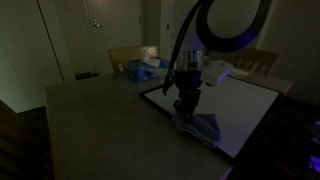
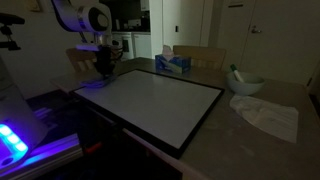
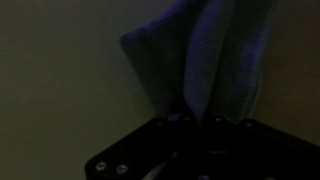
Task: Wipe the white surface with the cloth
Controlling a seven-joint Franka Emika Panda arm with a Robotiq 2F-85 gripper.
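The white surface (image 1: 235,112) is a large flat board with a thin dark border on the tabletop; it shows in both exterior views (image 2: 165,100). The cloth (image 1: 202,128) is a small bluish-grey rumpled rag lying on the board near its edge. My gripper (image 1: 187,108) stands straight down on the cloth. In the wrist view the cloth (image 3: 200,50) narrows into the gap between my dark fingers (image 3: 197,115), so the gripper looks shut on it. In an exterior view my gripper (image 2: 103,70) is at the board's far corner and the cloth shows as a bluish-grey patch under it.
A blue tissue box (image 2: 172,63) stands beyond the board, also seen in an exterior view (image 1: 145,68). A bowl (image 2: 245,82) and a white crumpled sheet (image 2: 268,115) lie on the grey-brown table beside the board. Wooden chairs (image 1: 262,60) stand behind.
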